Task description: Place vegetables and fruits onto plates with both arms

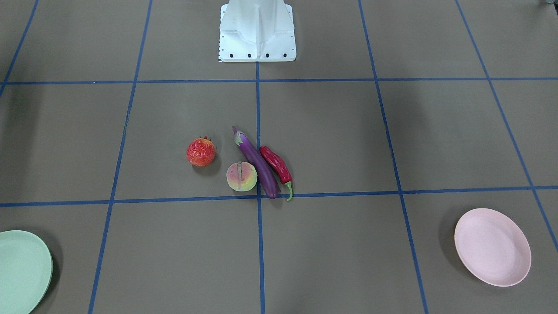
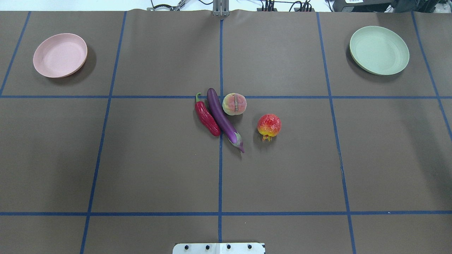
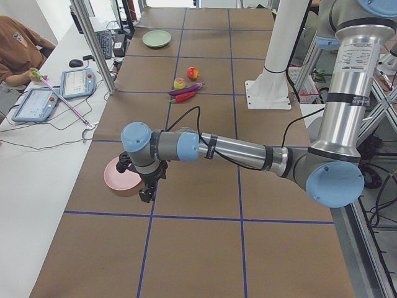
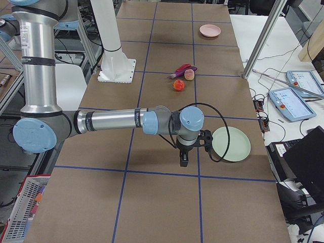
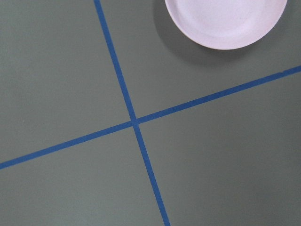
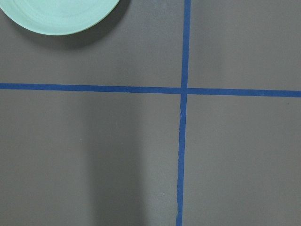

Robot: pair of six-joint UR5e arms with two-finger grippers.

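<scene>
The purple eggplant (image 2: 223,118) lies at the table's middle with the dark-red chili pepper (image 2: 207,116) against its left side and the peach (image 2: 234,104) at its right. The red-orange bumpy fruit (image 2: 269,125) sits apart, further right. The pink plate (image 2: 60,55) is at far left, the mint green plate (image 2: 379,50) at far right, both bare. My left gripper (image 3: 147,192) hangs beside the pink plate (image 3: 121,180). My right gripper (image 4: 183,159) hangs beside the green plate (image 4: 231,144). I cannot tell whether either is open or shut.
The white fixed base (image 1: 257,32) stands at the robot's edge of the brown table with blue tape lines. A side bench with tablets (image 3: 37,102) and an operator runs along the far edge, with metal posts (image 3: 93,43) there.
</scene>
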